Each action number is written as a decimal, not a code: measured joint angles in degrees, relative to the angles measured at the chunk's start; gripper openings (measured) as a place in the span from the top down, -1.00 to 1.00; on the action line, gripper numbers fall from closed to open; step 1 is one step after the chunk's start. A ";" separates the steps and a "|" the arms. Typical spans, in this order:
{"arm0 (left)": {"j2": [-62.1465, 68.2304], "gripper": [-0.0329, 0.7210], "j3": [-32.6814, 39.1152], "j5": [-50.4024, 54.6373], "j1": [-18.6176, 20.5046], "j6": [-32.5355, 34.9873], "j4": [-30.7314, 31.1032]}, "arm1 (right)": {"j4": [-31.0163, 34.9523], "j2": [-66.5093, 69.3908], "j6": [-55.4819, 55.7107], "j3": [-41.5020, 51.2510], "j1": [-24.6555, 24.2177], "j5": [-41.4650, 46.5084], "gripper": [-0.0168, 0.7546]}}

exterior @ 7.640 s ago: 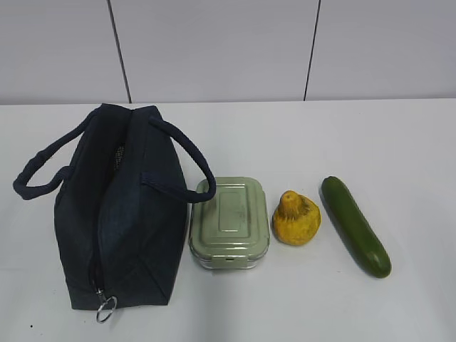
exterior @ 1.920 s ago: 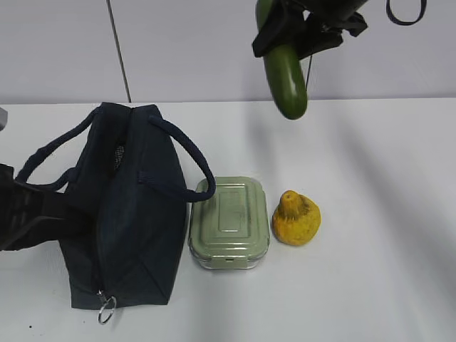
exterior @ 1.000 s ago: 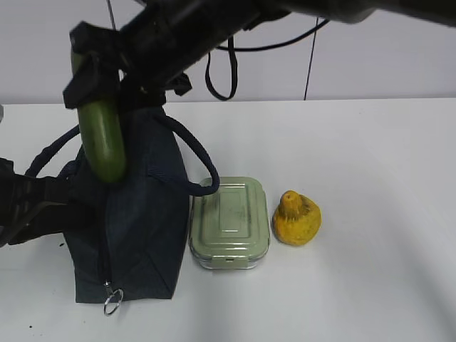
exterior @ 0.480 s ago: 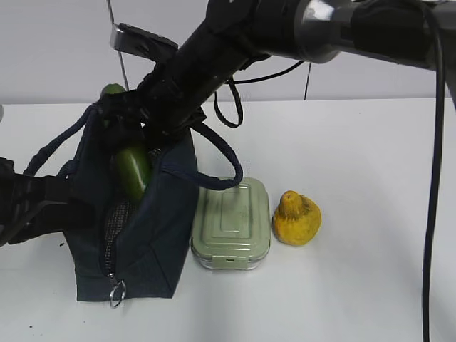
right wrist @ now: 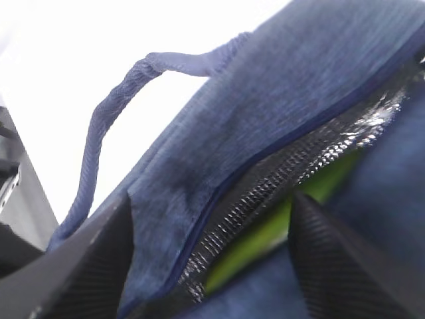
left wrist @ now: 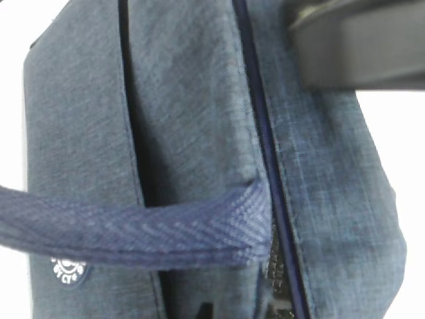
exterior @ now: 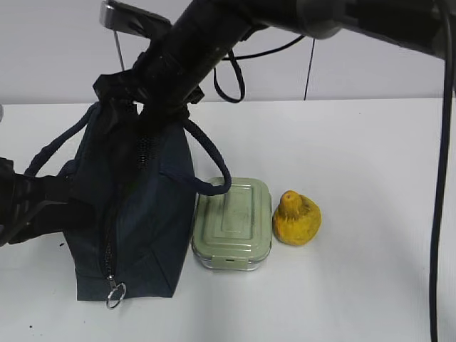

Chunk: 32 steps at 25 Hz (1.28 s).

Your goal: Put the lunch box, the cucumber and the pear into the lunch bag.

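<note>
The navy lunch bag (exterior: pixel 135 214) stands at the left with its top zipper open. My right arm reaches across, and the right gripper (right wrist: pixel 212 256) is over the bag's mouth (exterior: pixel 146 117) with the jaws spread and nothing between them. The cucumber (right wrist: pixel 265 232) shows as a green strip inside the open zipper; the exterior view does not show it. The sage-green lunch box (exterior: pixel 231 224) lies right of the bag, and the yellow pear (exterior: pixel 296 219) right of that. My left gripper (exterior: pixel 35 206) is against the bag's left side; its jaws are hidden behind fabric and a strap (left wrist: pixel 133 226).
The bag's right handle (exterior: pixel 210 167) hangs over the lunch box's far left corner. The metal ring pull (exterior: pixel 114 293) dangles at the bag's front end. The right arm (exterior: pixel 299 14) spans the upper scene. White table (exterior: pixel 370 271) lies bare to the right of the pear.
The right gripper carried the cucumber from the table over to the bag and down into its mouth. The cucumber now lies inside, out of the jaws. The bag shifted slightly.
</note>
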 joint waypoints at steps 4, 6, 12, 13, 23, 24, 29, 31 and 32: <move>0.00 0.96 0.00 0.00 0.00 0.00 0.00 | -8.77 0.00 3.48 -6.87 0.00 6.10 -0.50; 0.00 0.96 0.00 0.00 0.00 0.00 0.00 | -13.71 0.00 6.28 -10.07 0.00 7.33 -0.47; 0.00 0.96 0.00 0.06 0.00 0.00 0.06 | -26.07 -0.93 13.55 -13.07 0.00 8.22 -0.35; 0.00 0.96 0.00 0.06 0.00 0.00 0.06 | -27.89 -1.35 14.19 -13.07 0.00 8.36 -0.34; 0.00 0.96 0.00 0.17 0.00 0.00 0.17 | -42.04 -13.64 16.61 -5.45 0.00 8.47 -0.33; 0.00 0.96 0.00 0.17 0.00 0.00 0.17 | -42.96 -15.31 16.61 -3.90 0.00 8.59 -0.33; 0.00 0.96 0.00 0.17 0.00 0.00 0.17 | -45.42 -22.41 16.74 6.28 0.00 8.59 -0.33; 0.00 0.96 0.00 0.22 0.00 0.00 0.17 | -45.42 -24.93 16.99 10.34 0.00 8.59 -0.33; 0.00 0.96 0.00 0.22 0.00 0.00 0.17 | -45.42 -26.05 17.10 12.54 0.00 8.59 -0.33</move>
